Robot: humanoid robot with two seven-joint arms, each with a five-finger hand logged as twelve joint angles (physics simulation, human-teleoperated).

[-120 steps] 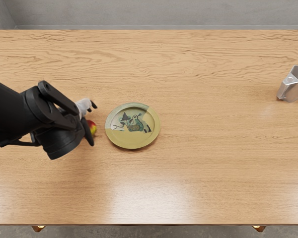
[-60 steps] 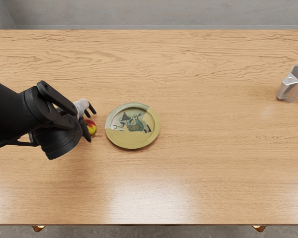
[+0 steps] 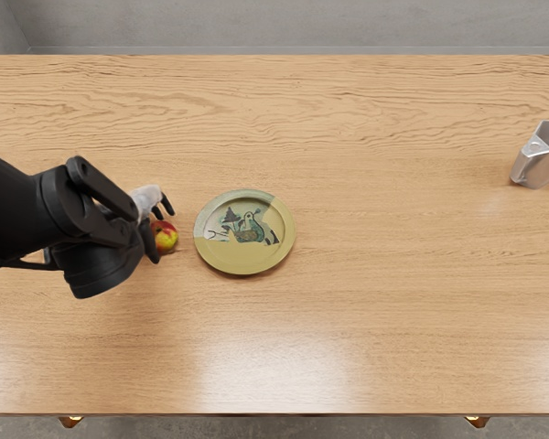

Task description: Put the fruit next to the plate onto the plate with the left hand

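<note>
A small red and yellow fruit point(image 3: 166, 236) lies just left of the round green plate point(image 3: 244, 231) with a painted picture, which sits on the wooden table. My left hand point(image 3: 156, 225) comes in from the left on a thick black arm. Its pale fingers point(image 3: 150, 198) curl over the fruit from above and the left, and a dark digit presses the fruit's left side. The plate has nothing on it. A grey metal pitcher rests at the right edge of the table.
The wooden table point(image 3: 366, 302) runs wide in every direction around the plate. Its front edge lies along the bottom of the view and a grey wall stands behind its far edge.
My left arm has drawn a little to the left and slightly down. The fruit has stayed in place and shows more fully. The plate and metal pitcher have not moved.
</note>
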